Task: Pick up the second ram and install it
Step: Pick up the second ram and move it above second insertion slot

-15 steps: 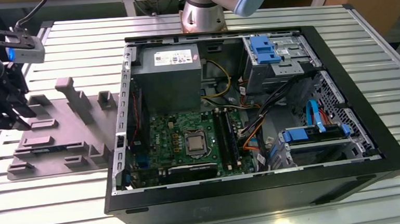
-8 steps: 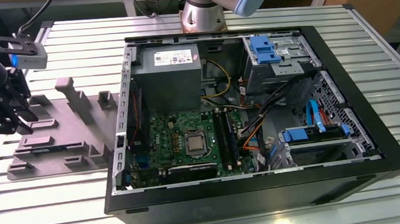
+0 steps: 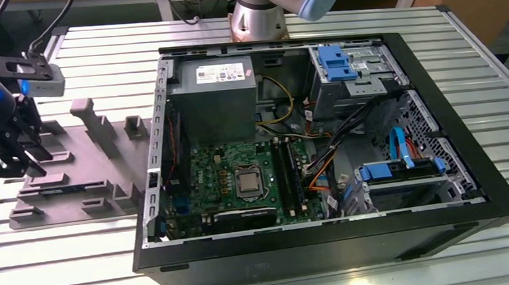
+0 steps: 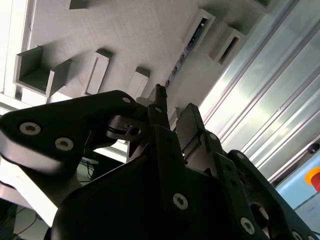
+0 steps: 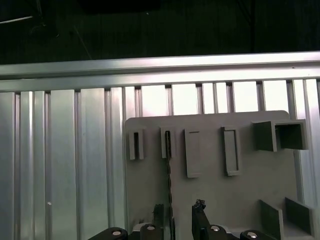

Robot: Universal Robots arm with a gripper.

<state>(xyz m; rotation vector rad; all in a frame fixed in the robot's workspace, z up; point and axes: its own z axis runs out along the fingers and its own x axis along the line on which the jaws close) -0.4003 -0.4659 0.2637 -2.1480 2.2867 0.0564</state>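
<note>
While the slatted table (image 3: 98,46) carries an open computer case (image 3: 332,250) mid-surface, the grey tray (image 3: 69,144) lies by the edge at the exterior view's left. Over the tray hangs the gripper (image 5: 179,210), fingers (image 5: 200,215) parted, holding nothing; the memory stick (image 5: 168,170) stands on edge in it, long axis running straight into their gap.

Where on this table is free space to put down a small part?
Free: the bare table slats at the exterior view's lower left, bordering the grey tray, and the strip between the computer case and the exterior view's right edge. Crowded: the tray's blocks, where the gripper hovers, and inside the case.
</note>
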